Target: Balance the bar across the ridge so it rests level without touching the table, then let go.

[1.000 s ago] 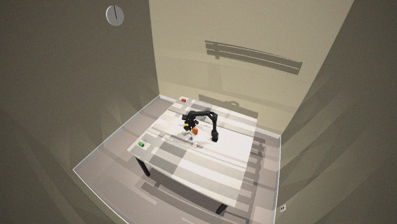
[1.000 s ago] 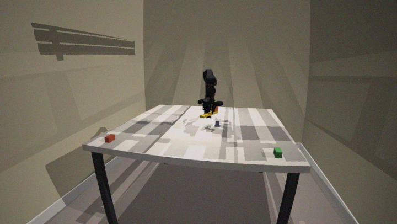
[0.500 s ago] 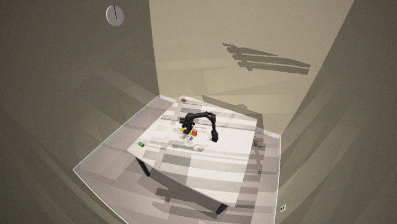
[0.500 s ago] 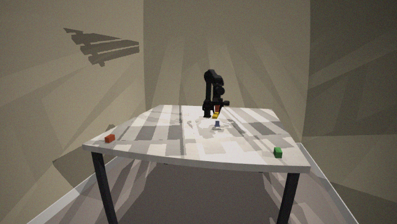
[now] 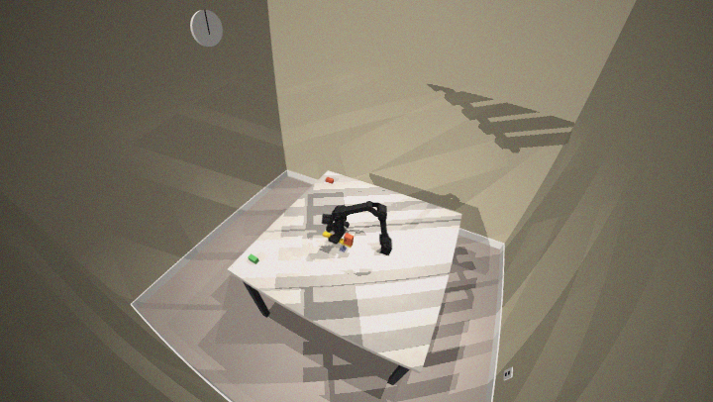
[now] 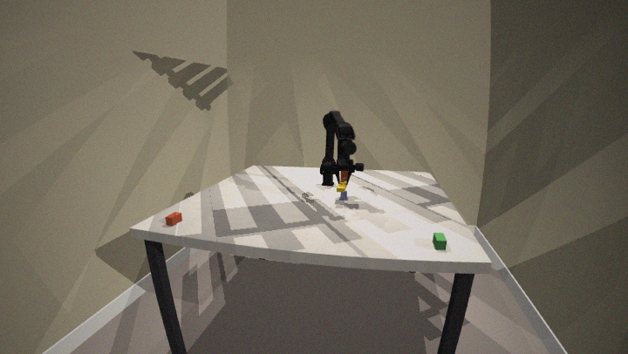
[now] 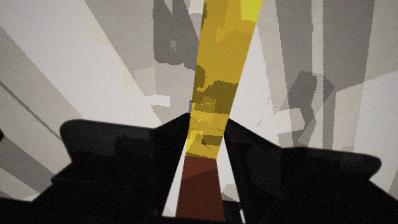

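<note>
The yellow bar (image 5: 326, 234) (image 6: 342, 187) (image 7: 220, 60) has a red block (image 5: 348, 240) (image 6: 344, 176) (image 7: 200, 190) on one end. My gripper (image 5: 337, 239) (image 6: 342, 181) (image 7: 207, 119) is shut on the bar and holds it above the table. The small blue ridge (image 5: 343, 249) (image 6: 343, 195) stands on the table below the bar. Only a sliver of the ridge (image 7: 190, 106) shows in the wrist view, at the bar's left edge. In the exterior view the bar's underside appears just over the ridge top; whether they touch cannot be told.
The white table (image 5: 394, 304) (image 6: 281, 250) carries a loose red block (image 5: 329, 180) (image 6: 174, 218) near one corner and a green block (image 5: 253, 258) (image 6: 440, 241) near another. Both lie well away from the arm. Striped shadows cross the table top.
</note>
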